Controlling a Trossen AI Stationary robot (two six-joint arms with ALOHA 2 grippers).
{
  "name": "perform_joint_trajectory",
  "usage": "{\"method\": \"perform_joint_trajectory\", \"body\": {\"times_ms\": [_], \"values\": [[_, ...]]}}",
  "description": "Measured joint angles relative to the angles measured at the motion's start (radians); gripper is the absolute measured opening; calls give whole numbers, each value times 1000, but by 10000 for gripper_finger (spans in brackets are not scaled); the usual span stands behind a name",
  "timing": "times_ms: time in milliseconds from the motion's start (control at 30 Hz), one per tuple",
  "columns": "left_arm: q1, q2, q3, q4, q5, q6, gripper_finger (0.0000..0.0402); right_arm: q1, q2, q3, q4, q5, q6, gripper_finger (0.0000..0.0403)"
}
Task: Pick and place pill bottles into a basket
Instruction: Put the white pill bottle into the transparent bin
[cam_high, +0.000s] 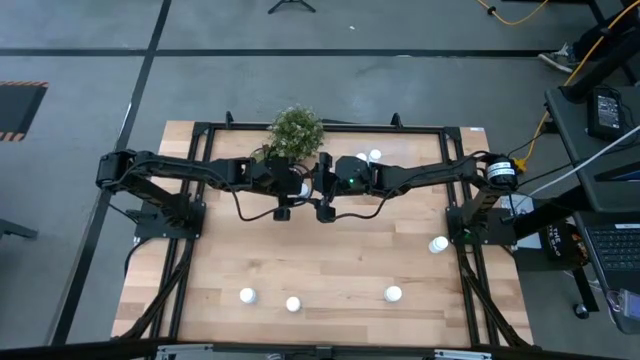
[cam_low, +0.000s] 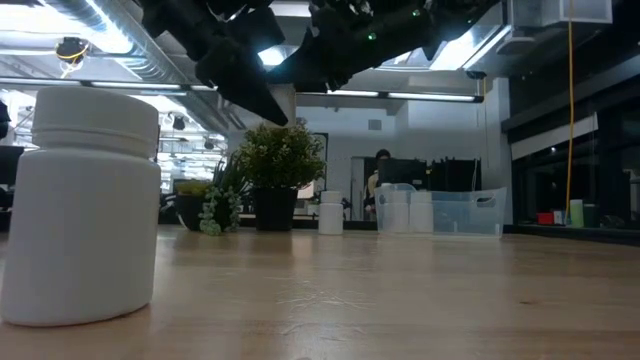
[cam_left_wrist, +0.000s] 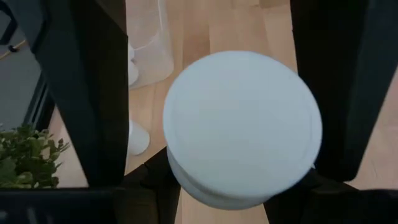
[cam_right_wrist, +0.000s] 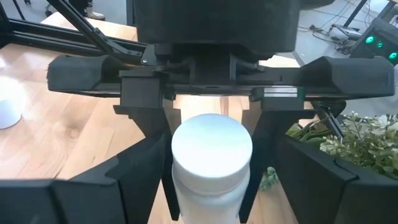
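As we start from the near edge of the table (cam_high: 330, 262), we see three pill bottles standing in a row there: one toward the left (cam_high: 247, 296), one just beside it (cam_high: 293, 304), and one more to the right (cam_high: 393, 294). In the low view one bottle of this row (cam_low: 85, 205) fills the left side, upright with its cap on. A fourth bottle (cam_high: 438, 244) stands farther back, close to the right edge.

Beyond these, above the middle of the table toward the far edge, the two arms meet head to head. The left gripper (cam_left_wrist: 211, 93) has its fingers (cam_left_wrist: 93, 93) closed on a held bottle (cam_left_wrist: 242, 127), which is lifted off the wood. The right gripper (cam_right_wrist: 211, 199) faces it, and its own fingers (cam_right_wrist: 81, 199) are spread wide on both sides of this bottle. We cannot tell if they touch it.

Behind the grippers, at the far edge, the potted plant (cam_high: 297, 130) stands. To the right of it is the basket (cam_low: 470, 212), transparent, also at the far edge. Two bottles (cam_low: 397, 210) stand inside it, and another bottle (cam_low: 330, 215) stands on the table between the plant and the basket.
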Motion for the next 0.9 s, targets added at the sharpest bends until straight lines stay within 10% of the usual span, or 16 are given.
{"method": "perform_joint_trajectory", "body": {"times_ms": [267, 600, 900], "values": [[-1, 0, 0, -5, 7, -1, 165, 0, 0, 0, 1, -2, -3, 271], [-1, -1, 0, -1, 1, -3, 185, 0, 1, -1, 2, -1, -40, 153], [-5, -2, 1, 2, -29, -4, 238, -2, 0, -1, -40, 5, -42, 149]]}}
